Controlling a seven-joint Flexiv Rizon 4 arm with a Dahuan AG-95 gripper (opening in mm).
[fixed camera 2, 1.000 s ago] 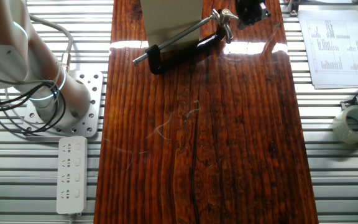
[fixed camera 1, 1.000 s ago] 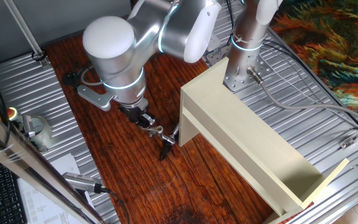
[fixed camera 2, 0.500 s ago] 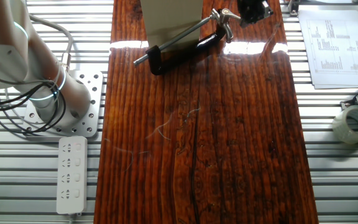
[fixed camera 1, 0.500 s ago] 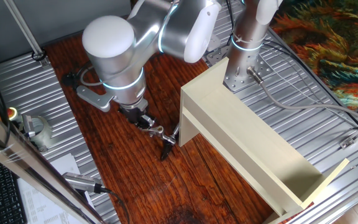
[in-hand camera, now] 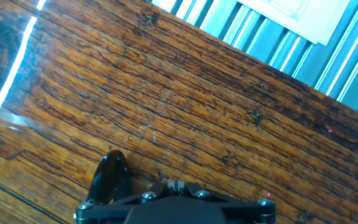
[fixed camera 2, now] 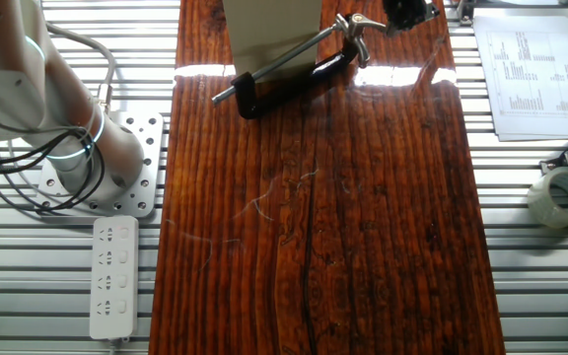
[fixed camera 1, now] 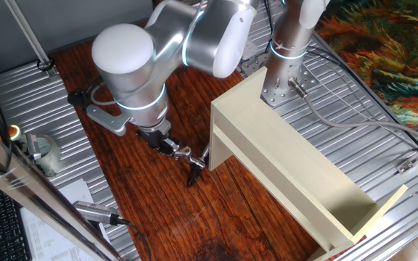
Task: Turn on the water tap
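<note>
The water tap (fixed camera 1: 191,164) is small, with a thin silvery lever and a black curved spout, on the wood board against the near end of the cream box (fixed camera 1: 289,163). In the other fixed view the tap (fixed camera 2: 299,71) lies at the board's far end, with its silvery lever tip at the upper right. My gripper (fixed camera 1: 170,146) is just left of the lever, close to it; contact does not show. It sits at the top edge in the other fixed view (fixed camera 2: 405,12). In the hand view the fingertips (in-hand camera: 176,185) are pressed together with nothing between them, over bare wood.
A glossy black rounded part (in-hand camera: 109,177) shows left of my fingers. A second arm's base (fixed camera 1: 285,69) stands behind the cream box. A tape roll (fixed camera 2: 563,195), papers (fixed camera 2: 532,71) and a power strip (fixed camera 2: 114,276) lie on the metal table beside the wood board (fixed camera 2: 314,227).
My arm has swung a little to the left in one fixed view. In the other fixed view the gripper has moved slightly up and away from the tap's lever. The tap has not moved.
</note>
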